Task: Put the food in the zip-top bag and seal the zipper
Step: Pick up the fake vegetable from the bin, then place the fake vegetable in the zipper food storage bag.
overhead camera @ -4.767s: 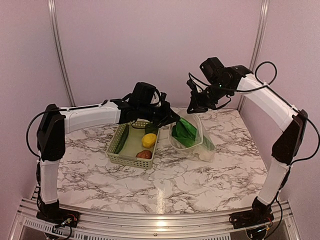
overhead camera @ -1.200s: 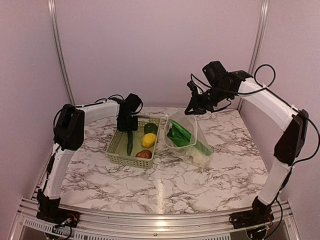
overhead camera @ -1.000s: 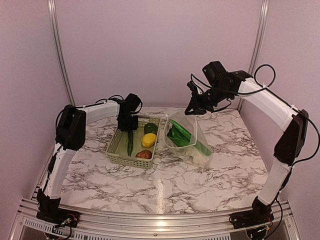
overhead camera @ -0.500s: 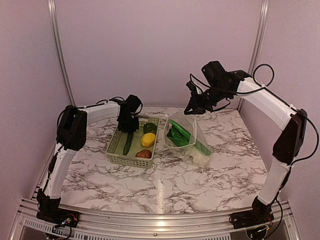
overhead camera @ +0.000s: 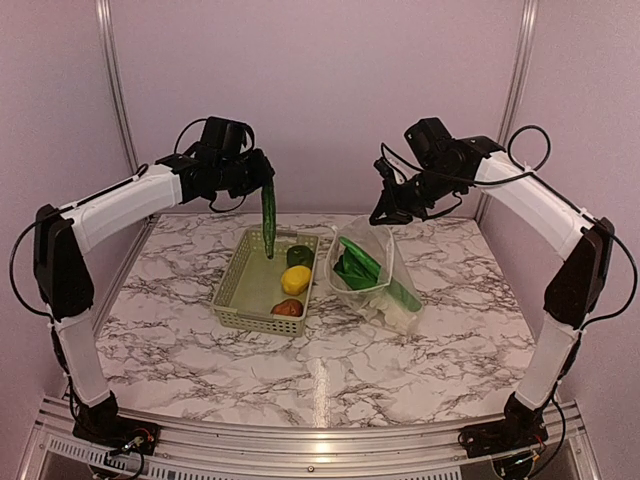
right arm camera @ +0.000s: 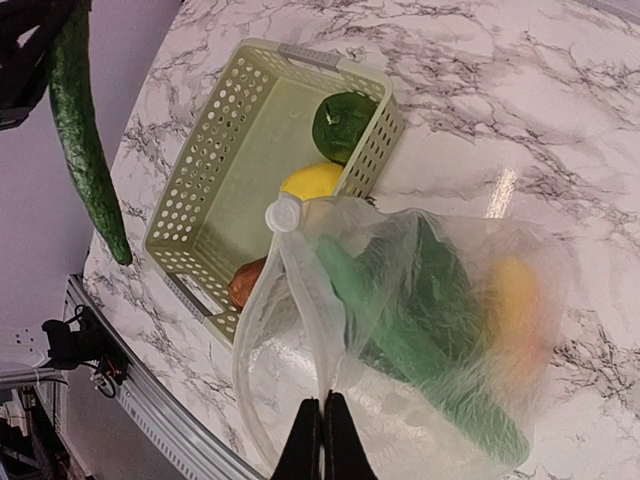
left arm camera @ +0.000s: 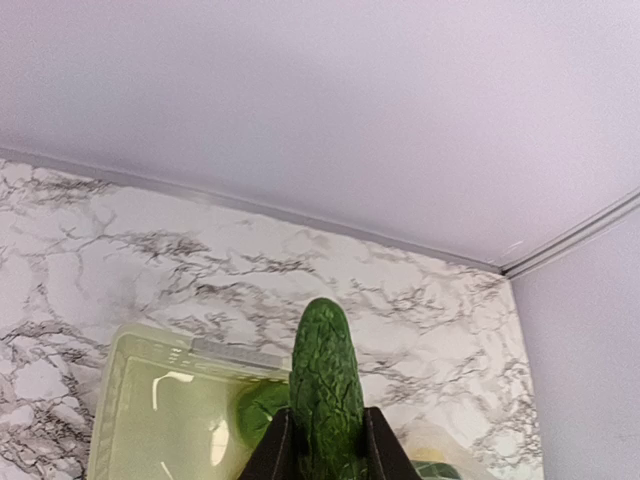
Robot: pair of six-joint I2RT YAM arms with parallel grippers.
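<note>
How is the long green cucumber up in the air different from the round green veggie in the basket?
The cucumber is long and thin; the round veggie is short and chunky. The cucumber hangs nearly straight down from the left gripper; the round veggie lies in the basket, untouched. The cucumber's skin looks bumpy; the round veggie's looks smoother. Both are dark green.

Left arm [overhead camera: 120,205] and right arm [overhead camera: 530,200], white tubular links, black joint housings, thin black cables [overhead camera: 530,127] looping off elbows and wrists, left gripper [overhead camera: 267,185] and right gripper [overhead camera: 378,217] both black.
</note>
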